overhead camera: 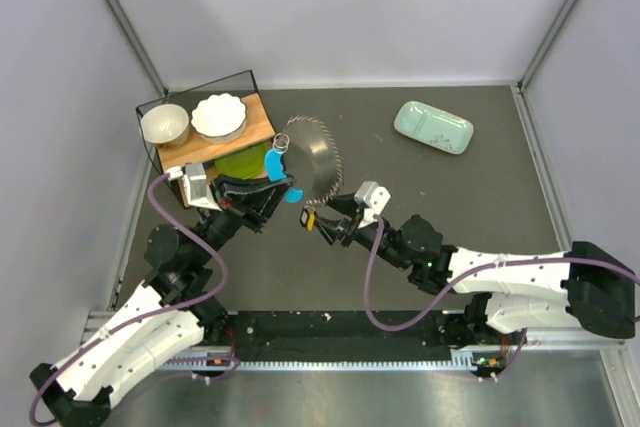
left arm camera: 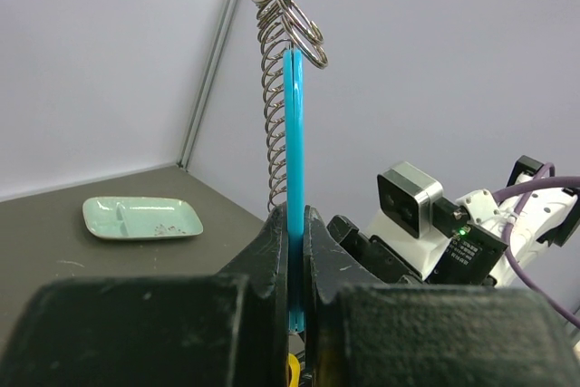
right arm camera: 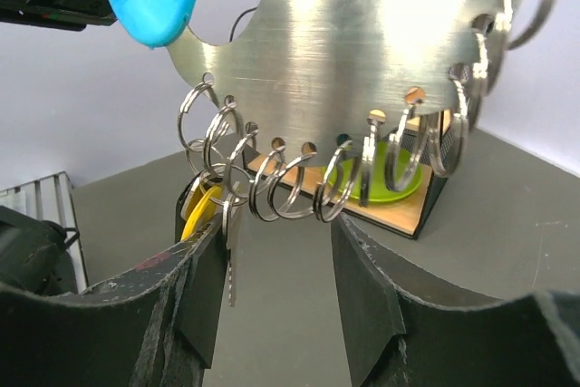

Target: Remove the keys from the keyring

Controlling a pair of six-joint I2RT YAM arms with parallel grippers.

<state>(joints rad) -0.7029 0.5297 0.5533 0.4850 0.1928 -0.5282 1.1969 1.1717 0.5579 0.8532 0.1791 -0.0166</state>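
**Dark grey table (overhead camera: 430, 227), keyring held up between the arms**

From where I stand, the left gripper (left arm camera: 294, 224) is clamped tight on the blue handle (left arm camera: 293, 133) of the keyring (right arm camera: 344, 43). That keyring is a flat silvery disc with small split rings (right arm camera: 281, 192) hung along its rim, lifted above the table. The right gripper (right arm camera: 276, 260) sits just under it, fingers spread wide, straddling several rings. One key (right arm camera: 230, 256) with a yellow head dangles from a ring beside one finger.

Top view looking down, wrist views close (all share the keyring (overhead camera: 313, 160))
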